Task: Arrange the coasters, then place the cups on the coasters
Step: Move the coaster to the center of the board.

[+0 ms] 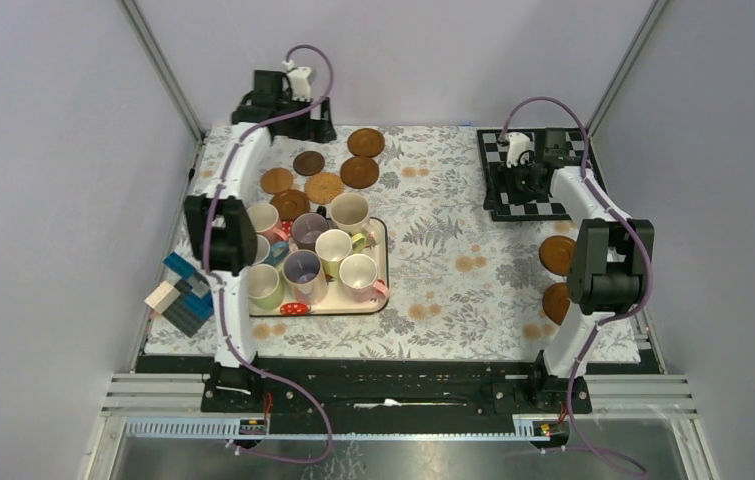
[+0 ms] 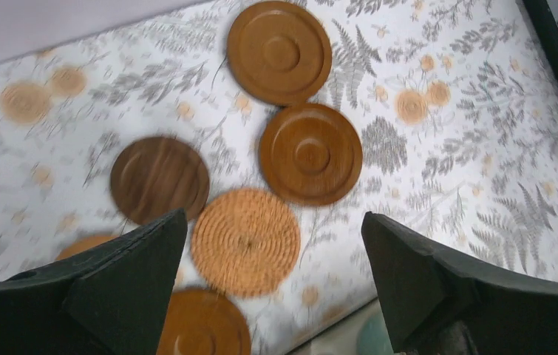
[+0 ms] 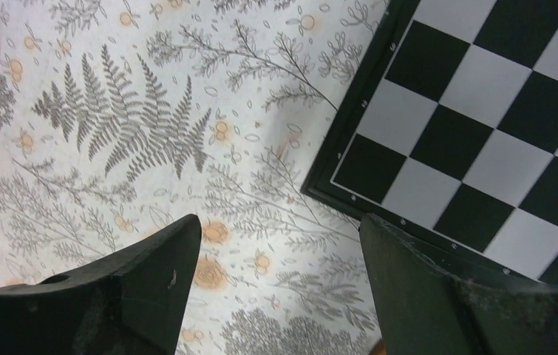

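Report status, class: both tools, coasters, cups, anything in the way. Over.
Left tool open, empty, facing coaster cluster. Right tool open, empty, at checkerboard mat edge. Cups all on tray, none on coasters. Nothing seen blocking.

No legible txt, labels, brands or nos. in any view; fern-print tablecloth (image 3: 113,111) & black-white checkerboard mat (image 3: 497,111) carry patterns only.

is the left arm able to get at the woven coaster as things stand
Probably yes: the left tool is open and aimed at the woven coaster. Nothing lies on it, though neighbouring coasters crowd its edge.
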Action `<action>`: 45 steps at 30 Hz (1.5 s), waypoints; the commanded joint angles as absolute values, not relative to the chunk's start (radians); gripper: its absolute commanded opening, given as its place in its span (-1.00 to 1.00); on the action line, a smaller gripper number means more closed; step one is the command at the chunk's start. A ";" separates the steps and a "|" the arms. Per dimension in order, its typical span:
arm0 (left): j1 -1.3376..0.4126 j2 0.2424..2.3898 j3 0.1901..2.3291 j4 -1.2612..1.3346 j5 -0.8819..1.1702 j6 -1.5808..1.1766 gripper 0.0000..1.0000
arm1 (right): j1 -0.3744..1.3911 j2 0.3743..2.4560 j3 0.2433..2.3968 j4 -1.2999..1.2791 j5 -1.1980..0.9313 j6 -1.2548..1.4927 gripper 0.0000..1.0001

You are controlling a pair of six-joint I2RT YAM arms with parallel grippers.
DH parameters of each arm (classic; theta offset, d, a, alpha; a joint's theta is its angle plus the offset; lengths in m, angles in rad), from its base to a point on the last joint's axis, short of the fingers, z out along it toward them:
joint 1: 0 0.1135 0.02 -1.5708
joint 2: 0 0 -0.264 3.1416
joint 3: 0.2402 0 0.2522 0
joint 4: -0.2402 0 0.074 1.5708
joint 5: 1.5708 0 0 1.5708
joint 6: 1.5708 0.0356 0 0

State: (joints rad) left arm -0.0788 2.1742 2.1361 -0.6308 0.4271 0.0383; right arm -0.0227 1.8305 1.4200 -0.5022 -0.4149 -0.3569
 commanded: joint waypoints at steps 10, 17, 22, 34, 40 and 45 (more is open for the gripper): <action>-0.202 2.473 2.298 -0.395 0.270 -0.104 0.73 | 0.068 1.910 1.483 -0.340 -0.471 -0.187 0.69; -0.205 2.556 2.309 -0.376 0.292 -0.157 0.75 | 0.097 1.942 1.517 -0.318 -0.468 -0.151 0.69; -0.210 2.577 2.289 -0.365 0.314 -0.178 0.77 | 0.100 1.947 1.514 -0.316 -0.459 -0.150 0.68; -0.274 2.555 2.219 -0.386 0.596 -0.145 0.60 | 0.100 1.979 1.551 -0.328 -0.475 -0.139 0.67; -0.310 2.523 2.170 -0.422 0.678 -0.097 0.47 | 0.112 2.025 1.599 -0.312 -0.482 -0.108 0.64; -0.306 2.449 2.141 -0.415 0.655 -0.098 0.44 | 0.169 2.074 1.657 -0.245 -0.395 -0.042 0.63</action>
State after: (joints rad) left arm -0.3031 2.5546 2.1689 -0.3840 0.6231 -0.1192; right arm 0.1116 2.0426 1.5837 -0.3229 -0.4526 -0.1059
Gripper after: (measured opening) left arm 0.733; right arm 0.818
